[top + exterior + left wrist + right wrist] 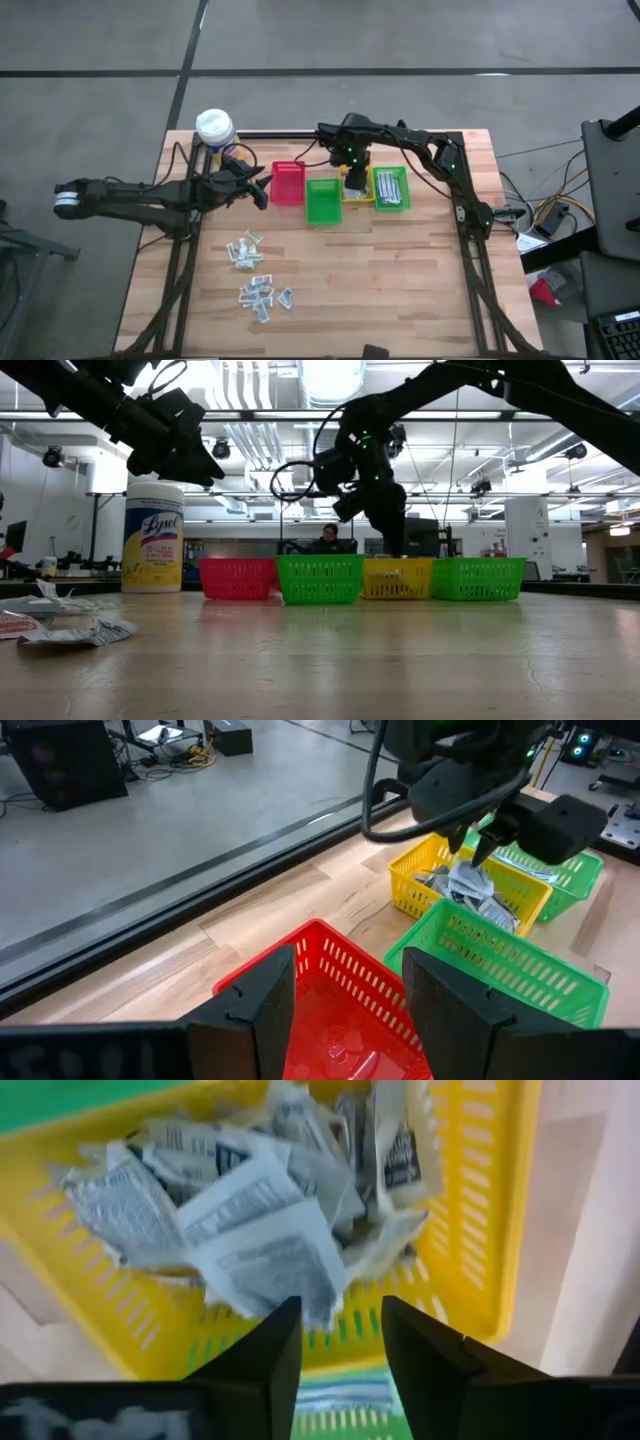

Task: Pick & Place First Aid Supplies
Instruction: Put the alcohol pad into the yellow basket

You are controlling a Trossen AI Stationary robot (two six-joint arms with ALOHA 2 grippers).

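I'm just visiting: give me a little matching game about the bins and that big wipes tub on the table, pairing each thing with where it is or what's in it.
Things:
1. red plastic bin
2. yellow plastic bin
3. white-capped yellow wipes canister
4. loose small white packets

Places or states:
A. heaped with crinkly white packets, under the right gripper
B. scattered on the bare wood at the table's near side
C. standing at the table's far left corner
D. directly in front of the left gripper

Pairs: 1-D, 2-A, 3-C, 4-B

Two matte black jointed arms trail looped black cables, the left arm [130, 197] with a white band at its elbow.
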